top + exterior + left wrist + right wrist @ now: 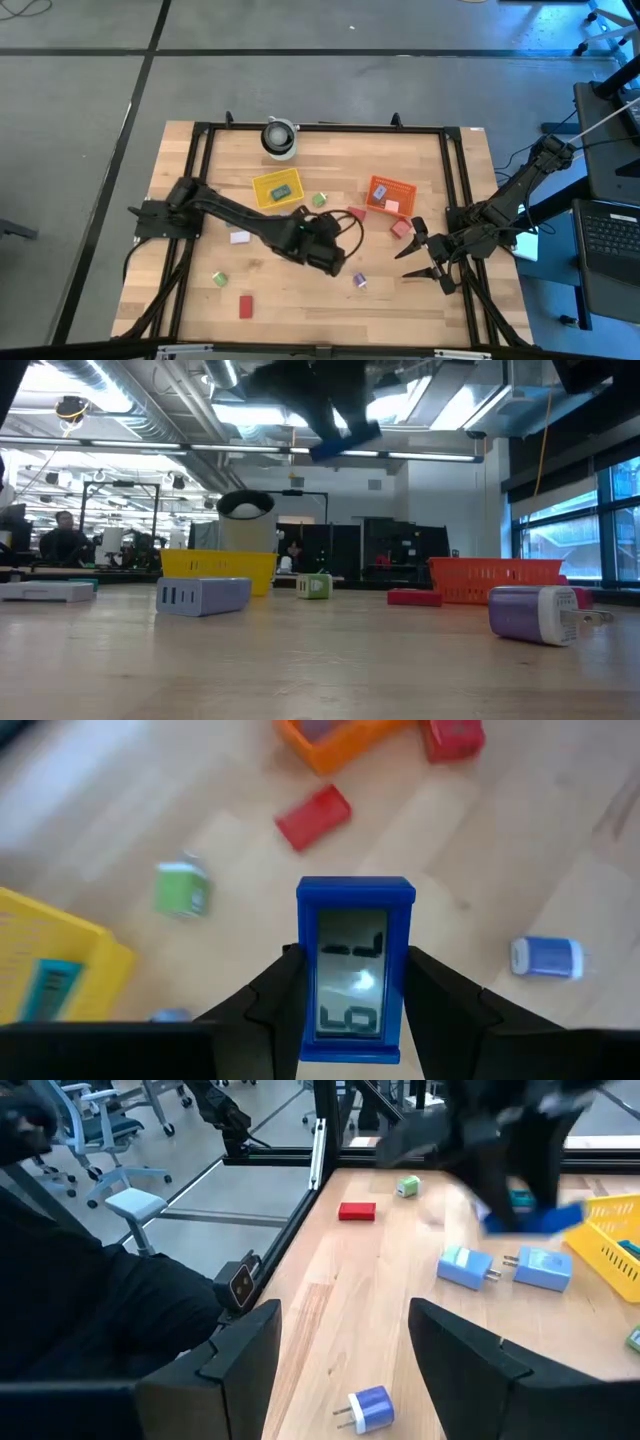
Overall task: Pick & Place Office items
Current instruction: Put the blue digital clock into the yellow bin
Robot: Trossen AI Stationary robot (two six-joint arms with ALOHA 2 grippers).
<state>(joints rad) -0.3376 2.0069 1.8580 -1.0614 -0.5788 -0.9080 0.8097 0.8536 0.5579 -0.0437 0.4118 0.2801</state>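
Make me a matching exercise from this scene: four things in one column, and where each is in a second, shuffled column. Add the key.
Things
1. blue clock
2. teal item
3. red block
4. right gripper

Places
A. lying in the yellow basket
B. flat on the table's near edge, on the left arm's side
C. open and empty, beside the orange basket
D. clamped in the left gripper

Pairs: 1-D, 2-A, 3-B, 4-C
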